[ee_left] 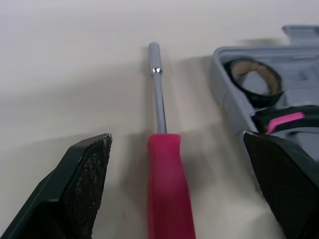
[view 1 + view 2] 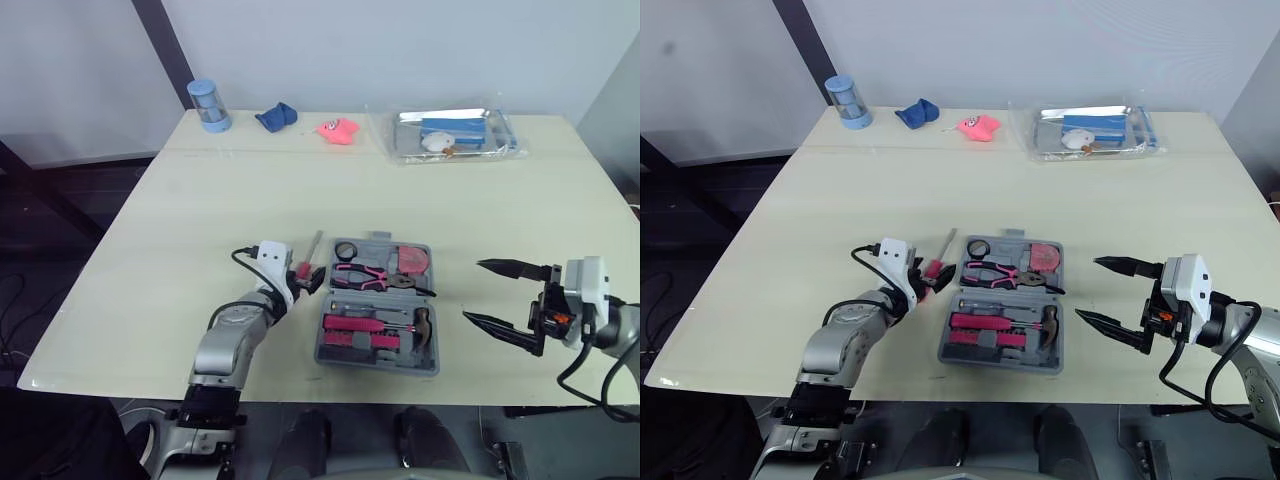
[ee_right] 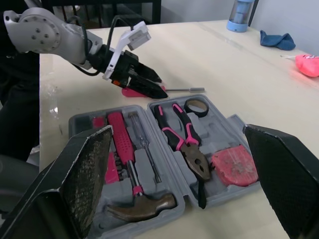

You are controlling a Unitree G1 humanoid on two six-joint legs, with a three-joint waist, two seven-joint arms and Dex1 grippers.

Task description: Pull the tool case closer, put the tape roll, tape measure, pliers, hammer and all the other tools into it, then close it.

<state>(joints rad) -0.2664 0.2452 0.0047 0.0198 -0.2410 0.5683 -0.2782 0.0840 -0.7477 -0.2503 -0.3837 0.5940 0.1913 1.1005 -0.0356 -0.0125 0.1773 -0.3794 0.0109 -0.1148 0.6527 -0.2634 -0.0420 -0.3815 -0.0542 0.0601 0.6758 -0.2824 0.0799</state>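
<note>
The grey tool case [image 2: 330, 352] lies open near the table's front middle. In it are the tape roll [image 2: 345, 250], pink-handled pliers [image 2: 364, 275], red tape measure [image 2: 410, 260], hammer [image 2: 421, 326] and a pink-handled tool [image 2: 350, 323]. A pink-handled screwdriver [image 1: 165, 184] lies on the table just left of the case, shaft pointing away. My left gripper [image 2: 308, 281] is open, one finger on each side of the handle and not clamped on it. My right gripper [image 2: 473, 290] hangs open to the right of the case, holding nothing.
Along the far edge stand a blue cylindrical container [image 2: 209, 105], a blue cloth [image 2: 276, 117], a pink toy [image 2: 338, 130] and a clear plastic bag of items [image 2: 455, 134]. Bare tabletop [image 2: 200, 220] stretches left of the case.
</note>
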